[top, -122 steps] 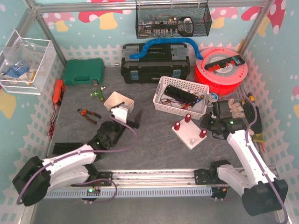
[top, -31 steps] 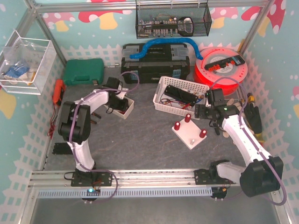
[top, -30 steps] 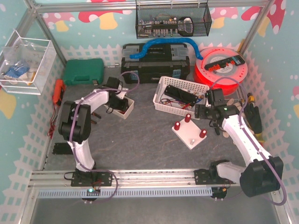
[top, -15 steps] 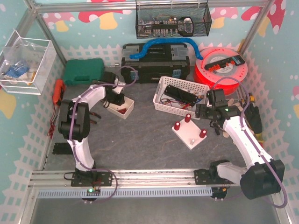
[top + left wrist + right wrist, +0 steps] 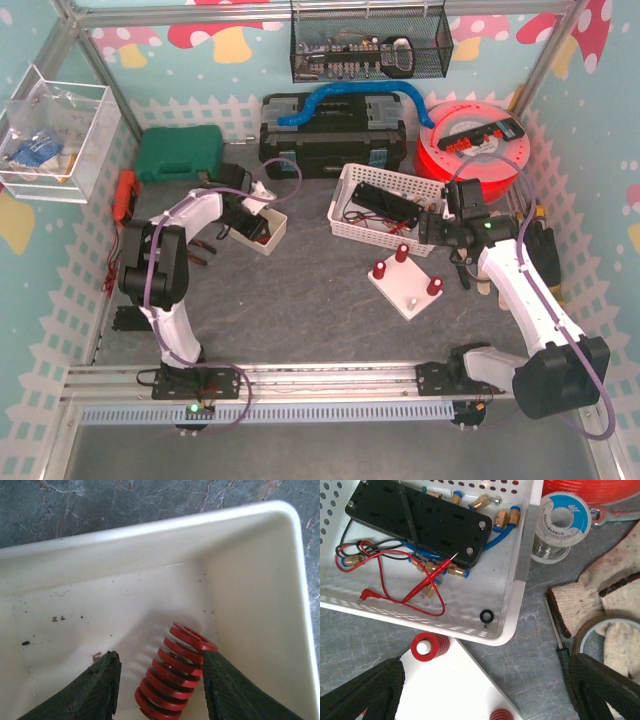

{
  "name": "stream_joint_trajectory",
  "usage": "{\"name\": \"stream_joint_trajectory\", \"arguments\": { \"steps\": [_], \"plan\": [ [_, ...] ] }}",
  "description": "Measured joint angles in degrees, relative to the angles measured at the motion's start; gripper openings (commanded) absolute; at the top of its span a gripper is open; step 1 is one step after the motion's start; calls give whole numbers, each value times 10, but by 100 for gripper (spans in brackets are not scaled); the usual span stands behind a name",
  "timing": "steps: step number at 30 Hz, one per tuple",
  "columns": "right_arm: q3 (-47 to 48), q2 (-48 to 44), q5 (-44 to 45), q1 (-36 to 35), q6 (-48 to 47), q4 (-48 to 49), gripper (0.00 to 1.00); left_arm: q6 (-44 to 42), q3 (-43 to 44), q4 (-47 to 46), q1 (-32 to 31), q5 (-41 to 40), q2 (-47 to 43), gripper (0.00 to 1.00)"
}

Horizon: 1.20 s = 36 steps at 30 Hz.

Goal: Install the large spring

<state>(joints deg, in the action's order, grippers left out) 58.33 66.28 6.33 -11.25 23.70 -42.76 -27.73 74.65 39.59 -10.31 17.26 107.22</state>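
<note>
Looking through the left wrist camera, you are seeing the left gripper (image 5: pixel 162 690) standing open inside the cream rectangular plastic bin (image 5: pixel 150 555). Its dark fingers are straddling the red coiled metal spring (image 5: pixel 172 677), which is lying slanted on the bin floor near the right wall. The right finger (image 5: pixel 225 690) is touching or almost touching the spring's top coil, the left finger is sitting apart from it, and nothing is being squeezed. The overhead camera is not showing that spring clearly: it is only giving you the left arm reaching into the bin at the left of the table, in front of the black plastic toolbox (image 5: pixel 330 140). That view is placing the right gripper (image 5: pixel 440 235) by the near right corner of the white perforated plastic basket (image 5: pixel 345 200), just behind the white square base plate (image 5: pixel 395 290). The right wrist camera is adding what the overhead view is blurring: the right gripper's jaws are spread wide with nothing between them, a short red spring on a white-topped post (image 5: pixel 430 646) is standing on the plate's corner, and a black drilled block (image 5: pixel 420 522) with red leads is lying in the basket.
</note>
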Motion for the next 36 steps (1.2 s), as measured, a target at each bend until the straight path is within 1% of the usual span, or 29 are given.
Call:
{"name": "stream_joint_trajectory", "arguments": {
  "steps": [9,11,15,18,20,24,29,36],
  "plan": [
    [17,7,24,0,-34,-12,89,-43,2,-1,0,-8,13,50],
    [17,7,31,0,-39,-15,89,-45,7,-2,-1,-9,17,48],
    [17,7,35,0,-42,-18,89,-52,17,-7,-5,-25,31,40],
    [17,7,38,0,-42,-19,89,-56,21,-9,-5,-34,40,39],
    [17,7,40,0,-42,-19,89,-57,23,-9,-5,-38,42,40],
    [17,7,44,0,-42,-19,89,-54,23,-9,-5,-44,41,48],
    [17,11,45,0,-42,-18,89,-8,21,-8,-5,-63,31,50],
    [17,28,42,0,-44,-10,89,125,21,-8,-5,-82,-23,51]
  ]
}}
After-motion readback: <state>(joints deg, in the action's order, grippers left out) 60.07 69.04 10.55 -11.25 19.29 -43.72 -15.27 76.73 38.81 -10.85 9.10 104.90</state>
